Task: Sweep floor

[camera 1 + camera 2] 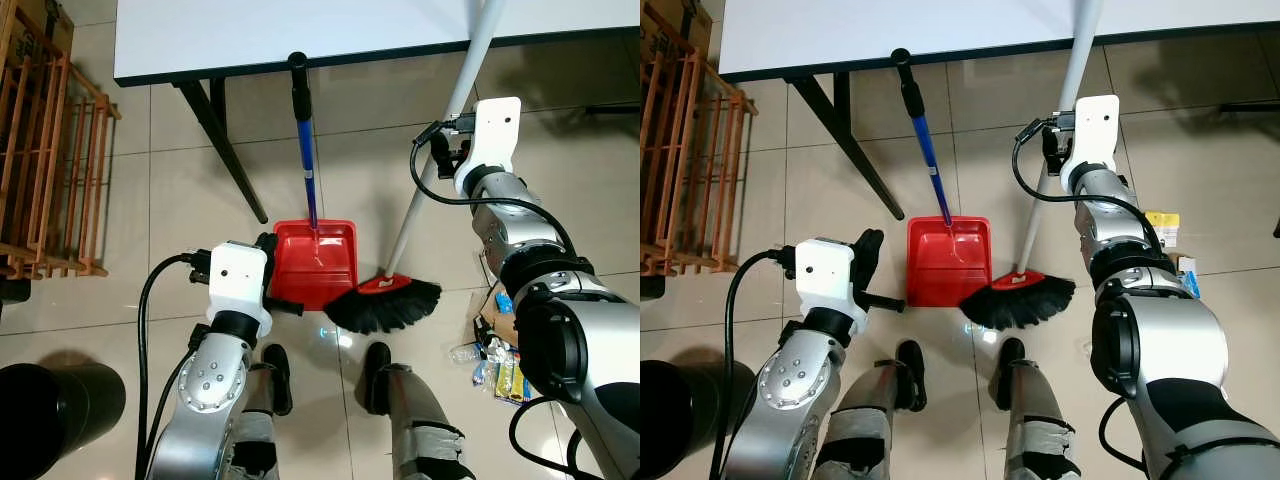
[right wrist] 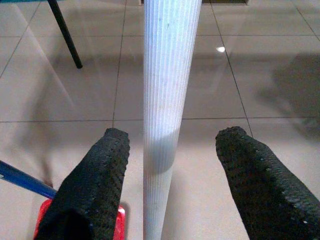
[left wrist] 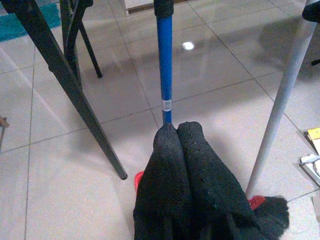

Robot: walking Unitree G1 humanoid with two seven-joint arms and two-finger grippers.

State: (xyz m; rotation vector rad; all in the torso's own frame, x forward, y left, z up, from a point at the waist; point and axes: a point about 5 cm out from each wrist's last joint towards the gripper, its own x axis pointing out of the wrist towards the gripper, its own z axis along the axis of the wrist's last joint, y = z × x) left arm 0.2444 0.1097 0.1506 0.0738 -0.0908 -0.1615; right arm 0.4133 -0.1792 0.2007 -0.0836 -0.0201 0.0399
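On a pale tiled floor (image 1: 180, 190) in front of a white table (image 1: 300, 30), a red dustpan (image 1: 318, 262) sits flat between the robot's two arms, its blue handle (image 1: 307, 170) rising toward the table edge. Just beside the pan's right corner rests a broom (image 1: 385, 300) with a red head and black bristles, its white pole (image 1: 440, 130) slanting up past the table.

High above the floor, the left gripper (image 3: 177, 131) has its two black fingers pressed together with nothing visible between them, its tips well above the foot of the blue handle. Slightly lower, the right gripper (image 2: 172, 150) stands with its fingers (image 2: 100, 170) spread wide on either side of the white pole, not touching it.

Small wrappers (image 1: 495, 360) lie scattered on the tiles by the robot's right side. A wooden rack (image 1: 45, 160) stands to the left, and a black bin (image 1: 55, 410) sits near the left arm.
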